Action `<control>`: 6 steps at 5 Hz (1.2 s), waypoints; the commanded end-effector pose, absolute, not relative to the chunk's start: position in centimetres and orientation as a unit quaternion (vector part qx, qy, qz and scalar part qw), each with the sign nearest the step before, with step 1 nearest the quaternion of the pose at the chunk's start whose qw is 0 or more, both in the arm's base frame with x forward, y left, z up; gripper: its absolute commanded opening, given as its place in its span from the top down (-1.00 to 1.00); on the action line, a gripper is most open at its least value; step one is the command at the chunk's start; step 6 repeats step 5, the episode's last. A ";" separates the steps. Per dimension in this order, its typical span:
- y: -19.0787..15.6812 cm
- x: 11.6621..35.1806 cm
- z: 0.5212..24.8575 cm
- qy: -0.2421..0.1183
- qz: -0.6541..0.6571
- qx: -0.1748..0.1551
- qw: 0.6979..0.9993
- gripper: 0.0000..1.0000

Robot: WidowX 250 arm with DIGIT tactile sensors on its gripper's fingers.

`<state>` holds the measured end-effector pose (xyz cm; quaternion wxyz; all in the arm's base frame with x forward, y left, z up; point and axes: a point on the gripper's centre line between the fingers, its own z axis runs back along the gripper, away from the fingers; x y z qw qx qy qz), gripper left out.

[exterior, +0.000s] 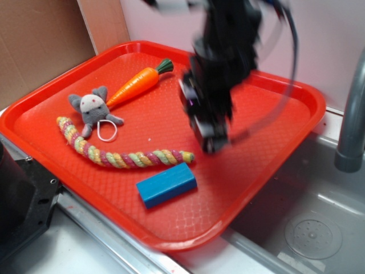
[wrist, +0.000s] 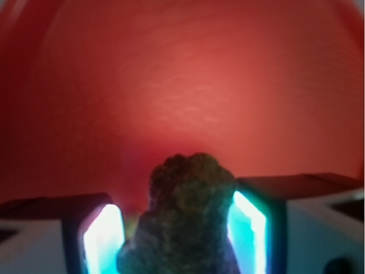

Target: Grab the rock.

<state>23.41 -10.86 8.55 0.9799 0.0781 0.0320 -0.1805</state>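
In the wrist view the rock [wrist: 191,211], a rough brown-grey lump, fills the space between my two glowing pads [wrist: 248,228]. My gripper [wrist: 177,234] is shut on it, the right pad flat against its side and the left pad touching its lower part. Behind it is only the red tray [wrist: 182,85]. In the exterior view my gripper [exterior: 212,140] is motion-blurred and points down over the right half of the tray [exterior: 274,165]. The rock is hidden there by the dark fingers.
On the tray lie a blue rectangular block [exterior: 166,184], a striped rope toy [exterior: 122,153], a grey plush mouse [exterior: 92,109] and a toy carrot [exterior: 137,84]. A metal sink [exterior: 308,222] with a grey faucet pipe [exterior: 351,120] lies to the right.
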 end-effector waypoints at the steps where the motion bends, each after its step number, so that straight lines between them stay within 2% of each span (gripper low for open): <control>1: -5.7 21.5 16.3 -0.032 -0.053 0.043 0.997 1.00; 2: -2.0 20.3 18.4 -0.056 -0.008 0.016 0.998 1.00; 3: 0.2 19.3 19.2 -0.071 0.019 0.003 0.997 1.00; 5: 0.0 20.5 18.9 -0.049 0.016 0.039 0.998 1.00; 6: 0.0 20.5 18.9 -0.049 0.016 0.039 0.998 1.00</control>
